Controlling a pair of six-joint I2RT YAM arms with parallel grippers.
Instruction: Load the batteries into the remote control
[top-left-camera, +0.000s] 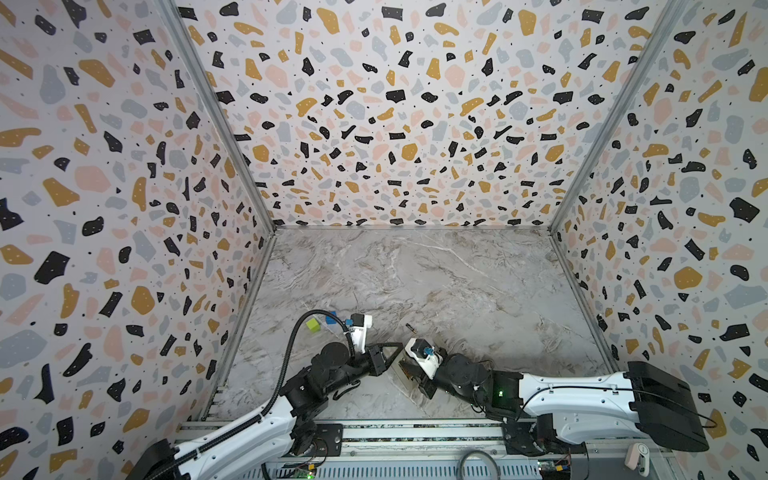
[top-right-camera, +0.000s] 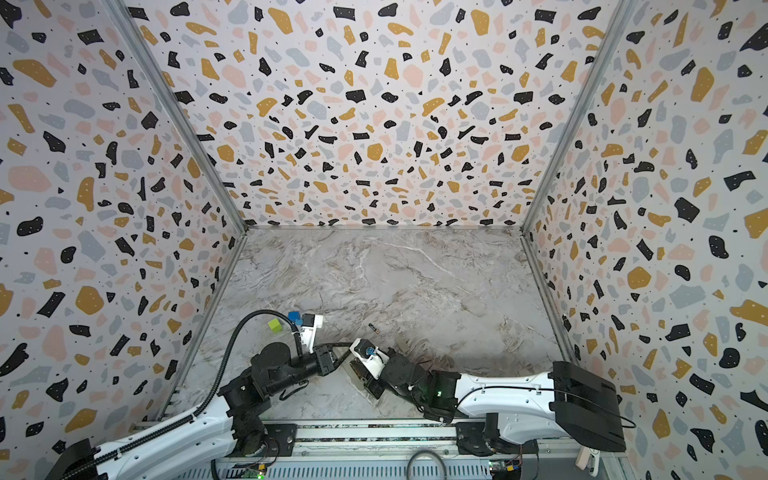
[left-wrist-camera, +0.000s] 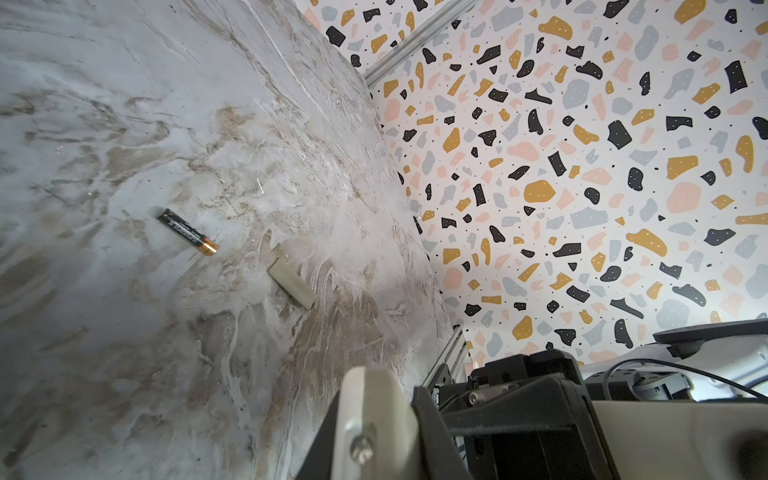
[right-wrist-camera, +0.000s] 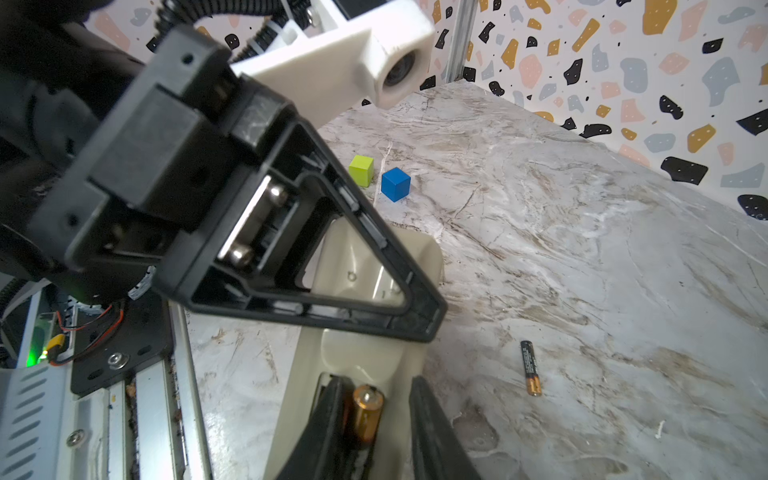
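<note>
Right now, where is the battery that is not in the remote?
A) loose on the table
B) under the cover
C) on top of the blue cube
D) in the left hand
A: the battery lies loose on the table, clear of the remote.

In the right wrist view the left claw (right-wrist-camera: 428, 320) hides the middle of the remote control (right-wrist-camera: 365, 357), and the picture's edge cuts it off; the battery in the remote (right-wrist-camera: 368, 411) is cut off too, between the fingers of the right claw (right-wrist-camera: 376, 395); in both top views the right arm (top-left-camera: 461, 370) covers most of the remote control; the loose battery (top-left-camera: 411, 328) is too tiny to read.
</note>
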